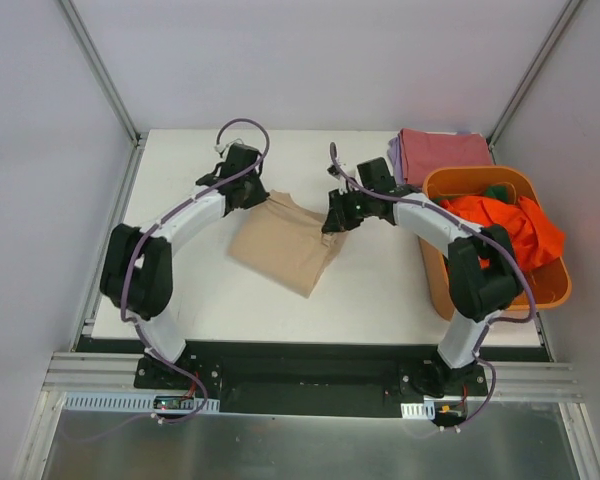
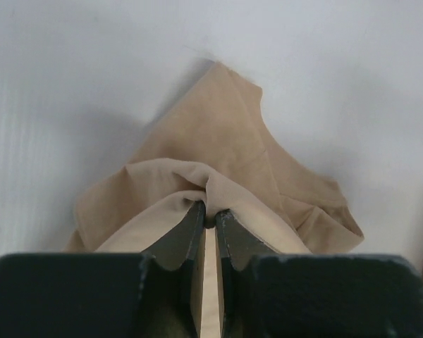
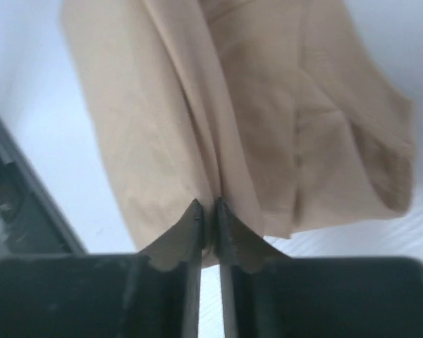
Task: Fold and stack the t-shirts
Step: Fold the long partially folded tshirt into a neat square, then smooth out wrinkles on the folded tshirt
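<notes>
Beige t-shirt [image 1: 285,250] pinched by left pincer [image 2: 208,215], right pincer [image 3: 206,211].

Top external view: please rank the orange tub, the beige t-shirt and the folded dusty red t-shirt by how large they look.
1. orange tub
2. beige t-shirt
3. dusty red t-shirt, smallest as seen; the tub seems to cover part of it, so its full size is unsure.

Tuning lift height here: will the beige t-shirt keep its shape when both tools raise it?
Probably floppy: the beige t-shirt bunches into soft pleats where the left tool pinches it. Likely to sag between grips, as it drapes in loose folds beyond the right tool. Seemingly light: the cloth looks thin.
</notes>
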### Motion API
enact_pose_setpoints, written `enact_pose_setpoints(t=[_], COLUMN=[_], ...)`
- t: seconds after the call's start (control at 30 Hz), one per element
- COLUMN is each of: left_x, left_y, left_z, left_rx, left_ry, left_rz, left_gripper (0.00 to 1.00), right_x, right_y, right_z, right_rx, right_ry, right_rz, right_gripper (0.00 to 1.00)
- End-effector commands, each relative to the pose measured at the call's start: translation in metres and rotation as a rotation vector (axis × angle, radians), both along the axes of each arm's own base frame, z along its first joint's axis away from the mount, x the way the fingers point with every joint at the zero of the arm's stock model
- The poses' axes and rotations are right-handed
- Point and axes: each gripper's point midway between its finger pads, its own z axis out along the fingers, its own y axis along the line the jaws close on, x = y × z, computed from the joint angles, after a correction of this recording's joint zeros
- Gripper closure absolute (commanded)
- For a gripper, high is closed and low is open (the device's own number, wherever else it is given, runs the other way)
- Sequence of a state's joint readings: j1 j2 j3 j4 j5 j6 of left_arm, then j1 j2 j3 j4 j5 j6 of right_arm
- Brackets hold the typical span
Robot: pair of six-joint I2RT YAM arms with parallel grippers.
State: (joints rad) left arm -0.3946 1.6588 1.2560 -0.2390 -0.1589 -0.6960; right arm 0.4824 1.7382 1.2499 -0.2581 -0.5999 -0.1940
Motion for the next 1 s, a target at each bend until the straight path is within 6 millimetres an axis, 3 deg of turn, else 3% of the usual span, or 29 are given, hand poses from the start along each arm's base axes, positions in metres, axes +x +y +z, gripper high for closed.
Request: enact_pose_setpoints(t=[0.0,0.03,0.07,0.13,0.2,0.23,0.37,0.47,0.6,0.67,0.8,0.87,0.97], left_x=[0.057,0.064,0.070,0.074,0.074,0.072,0.055,0.039,0.033,0.044,0.058,0.059,0.041], left_y=[0.008,0.006,0.003,0.002,0.000,-0.003,-0.026,-0.051,-0.088,-0.090,-0.072,-0.050,-0.022], left_z=[0.010,0.008,0.010,0.013,0.023,0.027,0.036,0.031,0.020,-0.002,-0.046,-0.066,-0.089], left_rx=[0.038,0.043,0.039,0.034,0.023,0.012,-0.073,-0.161,-0.308,-0.314,-0.279,-0.227,-0.239], left_ry=[-0.087,-0.082,-0.083,-0.087,-0.107,-0.110,-0.098,-0.060,-0.013,0.028,0.105,0.141,0.220], left_rz=[0.015,0.005,-0.004,-0.012,-0.024,-0.042,-0.187,-0.332,-0.507,-0.485,-0.374,-0.301,-0.231], left_gripper=[0.75,0.55,0.44,0.20,0.04,0.01,0.01,0.01,0.01,0.01,0.01,0.01,0.01], right_x=[0.051,0.063,0.073,0.083,0.090,0.090,0.056,0.025,0.006,0.004,0.009,0.016,0.018], right_y=[-0.033,-0.038,-0.044,-0.050,-0.050,-0.050,-0.031,-0.010,0.014,0.029,0.053,0.052,0.035], right_z=[-0.025,-0.028,-0.027,-0.011,0.012,0.021,0.045,0.059,0.072,0.063,0.013,-0.013,-0.053], right_rx=[-0.163,-0.206,-0.256,-0.309,-0.290,-0.277,-0.107,0.088,0.323,0.355,0.306,0.241,0.094], right_ry=[-0.043,-0.065,-0.071,-0.105,-0.174,-0.190,-0.177,-0.154,-0.088,-0.003,0.139,0.173,0.185], right_rz=[-0.132,-0.132,-0.154,-0.148,-0.172,-0.188,-0.175,-0.124,-0.093,-0.066,-0.046,-0.086,-0.137], right_gripper=[0.64,0.28,0.05,0.04,0.04,0.04,0.04,0.04,0.05,0.04,0.04,0.04,0.04])
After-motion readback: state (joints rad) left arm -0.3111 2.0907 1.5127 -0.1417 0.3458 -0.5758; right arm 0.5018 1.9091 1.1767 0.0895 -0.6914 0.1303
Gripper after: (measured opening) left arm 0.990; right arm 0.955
